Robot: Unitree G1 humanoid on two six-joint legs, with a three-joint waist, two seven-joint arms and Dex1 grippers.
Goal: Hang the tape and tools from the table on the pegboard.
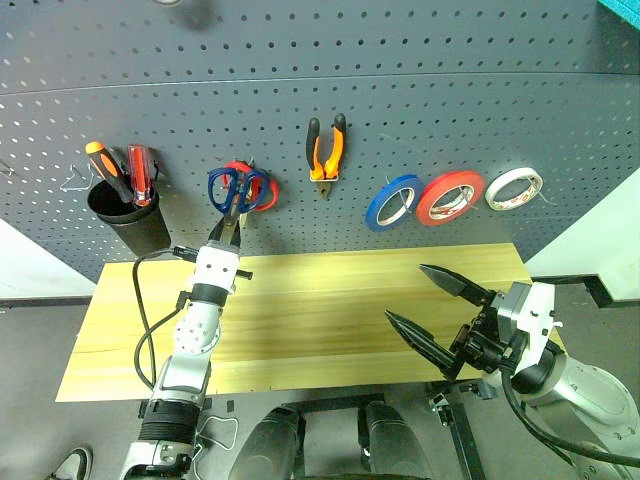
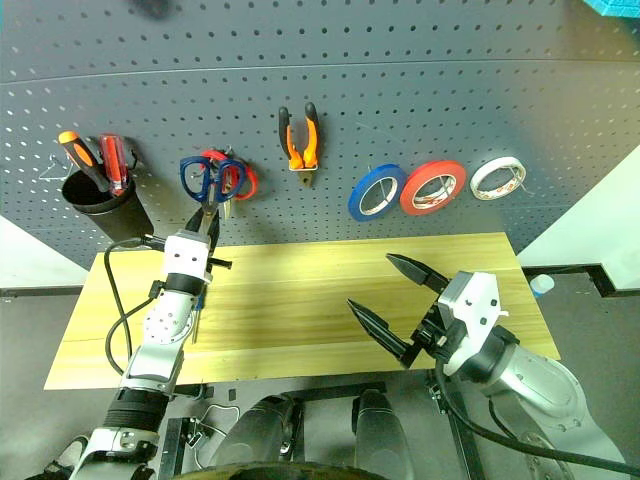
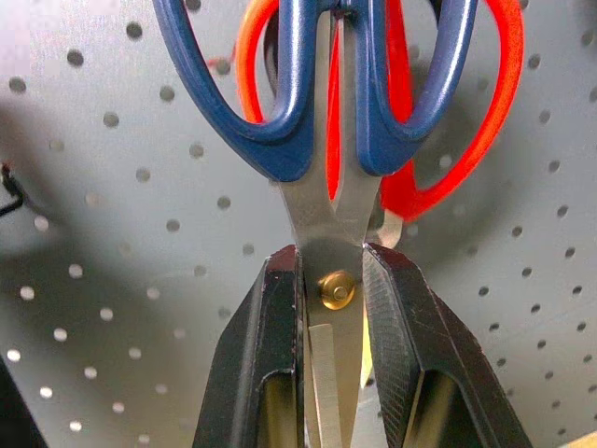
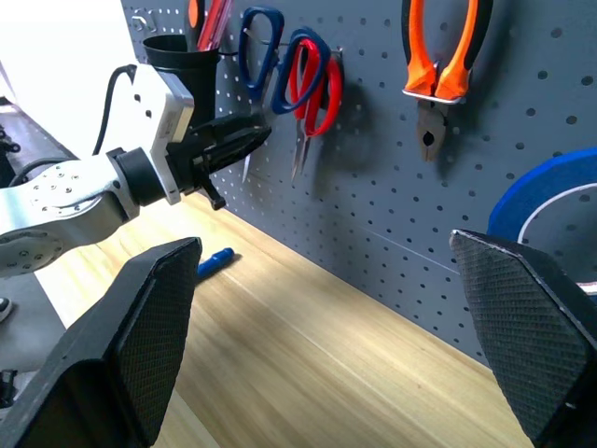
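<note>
Grey pegboard (image 1: 450, 90) backs the wooden table (image 1: 330, 310); left gripper (image 3: 334, 280) clamps the blue scissors (image 1: 238, 190) by the pivot at the hook, right gripper (image 1: 432, 306) gapes empty; releasing early risks missing the hook or knocking the red scissors (image 4: 317, 89) off.

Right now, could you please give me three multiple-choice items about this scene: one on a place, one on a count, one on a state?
1. Where is the small blue-handled screwdriver?
A. on the wooden table
B. in the black cup
C. on a pegboard hook

2. How many tape rolls hang on the dark grey pegboard?
A. one
B. two
C. three

3. What is the left gripper doing?
A. standing open over the table
B. clamping the blue-handled steel scissors
C. holding the pliers

Answers:
1 A, it lies on the wood near the board.
2 C, blue, red-orange and white rolls.
3 B, its fingers pinch the blades at the pivot.
</note>
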